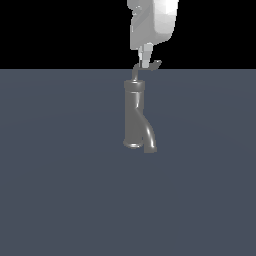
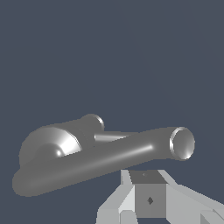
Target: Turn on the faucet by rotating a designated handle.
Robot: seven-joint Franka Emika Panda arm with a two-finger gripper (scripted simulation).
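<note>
Exterior view, faucet: the grey metallic faucet, an upright cylinder with a collar near its top, stands on the flat blue-grey surface, a little right of the middle of the exterior view.
Exterior view, spout: a short thick curved spout leaves the body in its upper half and bends down toward the exterior view's right.
Exterior view, handle: the thin grey metal rod handle rises from the top of the faucet, then runs to the exterior view's right and ends in a small upturned tip.
Exterior view, arm: the white robot arm comes down from the upper edge, directly above the faucet.
Exterior view, fingers: the pale gripper hangs at the height of the handle rod, just beside it or touching it; I cannot tell which, and I cannot tell if the fingers are open or closed.
Wrist view, faucet: the faucet is seen from above against the blue-grey surface, with the round end of the handle clearly visible.
Wrist view, handle: a thick-looking grey rod lies nearer the camera than the spout.
Wrist view, fingers: light grey blocks of the gripper are near the camera, just beside the handle; the tips are in view, but their state is not clear.
</note>
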